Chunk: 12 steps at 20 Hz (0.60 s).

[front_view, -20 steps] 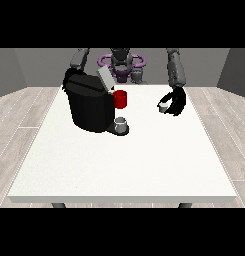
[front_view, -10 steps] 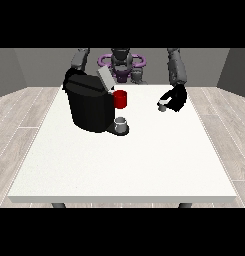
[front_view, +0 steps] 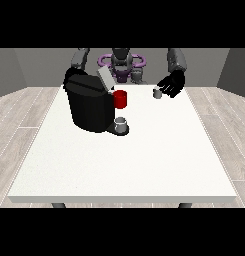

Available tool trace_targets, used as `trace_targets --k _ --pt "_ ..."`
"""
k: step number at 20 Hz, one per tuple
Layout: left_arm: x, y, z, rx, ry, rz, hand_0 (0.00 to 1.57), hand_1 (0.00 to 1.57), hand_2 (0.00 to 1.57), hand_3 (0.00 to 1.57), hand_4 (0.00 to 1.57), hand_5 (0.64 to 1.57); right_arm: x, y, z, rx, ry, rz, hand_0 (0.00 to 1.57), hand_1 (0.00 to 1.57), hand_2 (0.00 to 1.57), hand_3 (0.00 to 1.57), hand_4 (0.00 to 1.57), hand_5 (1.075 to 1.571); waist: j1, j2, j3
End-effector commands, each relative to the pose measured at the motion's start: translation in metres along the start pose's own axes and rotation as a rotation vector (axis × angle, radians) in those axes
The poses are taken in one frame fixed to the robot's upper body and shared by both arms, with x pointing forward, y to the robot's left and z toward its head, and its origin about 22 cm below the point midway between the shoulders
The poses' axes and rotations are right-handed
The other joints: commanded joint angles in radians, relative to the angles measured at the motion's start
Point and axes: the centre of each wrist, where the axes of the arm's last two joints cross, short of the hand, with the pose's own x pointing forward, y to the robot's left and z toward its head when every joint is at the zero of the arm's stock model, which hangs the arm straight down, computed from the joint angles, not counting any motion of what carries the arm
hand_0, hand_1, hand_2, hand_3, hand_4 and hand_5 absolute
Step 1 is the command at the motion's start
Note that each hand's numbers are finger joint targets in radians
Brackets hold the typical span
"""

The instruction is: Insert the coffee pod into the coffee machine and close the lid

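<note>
A black coffee machine [front_view: 89, 107] stands at the table's left, its grey lid [front_view: 104, 78] tilted up and open. A red part [front_view: 120, 99] juts from its front, above a small grey cup [front_view: 121, 124] on the drip tray. The hand at the view's right [front_view: 172, 84] hovers above the table to the right of the machine, fingers curled on a small grey coffee pod [front_view: 157, 93]. The hand at the view's left [front_view: 70, 75] sits by the machine's back left corner, mostly hidden against its black body.
The white table [front_view: 144, 165] spreads wide in front of the machine and towards the camera. The robot's torso [front_view: 121, 65] stands behind the far edge. Grey floor surrounds the table.
The hand at the view's right has risen with the pod and carried it slightly left, towards the machine. The machine, its lid and the other arm have not moved.
</note>
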Motion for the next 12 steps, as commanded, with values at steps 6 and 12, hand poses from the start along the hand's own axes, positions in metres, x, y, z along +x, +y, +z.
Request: trace_targets --k 6,12 --pt "0.035 0.049 -0.022 0.057 -0.056 0.002 1.27 1.27 1.34 1.29 0.55 1.571 0.015 0.019 -0.007 0.048 -0.036 -0.039 0.00 0.00 0.00 0.00 0.50 1.571 -0.053 0.024 -0.0005" --pt "0.069 0.069 -0.040 0.140 -0.026 -0.017 1.01 1.01 1.20 1.22 0.54 1.571 0.026 0.032 -0.005 0.083 -0.077 0.002 0.00 0.00 0.00 0.00 0.49 1.571 -0.126 0.037 -0.0006"
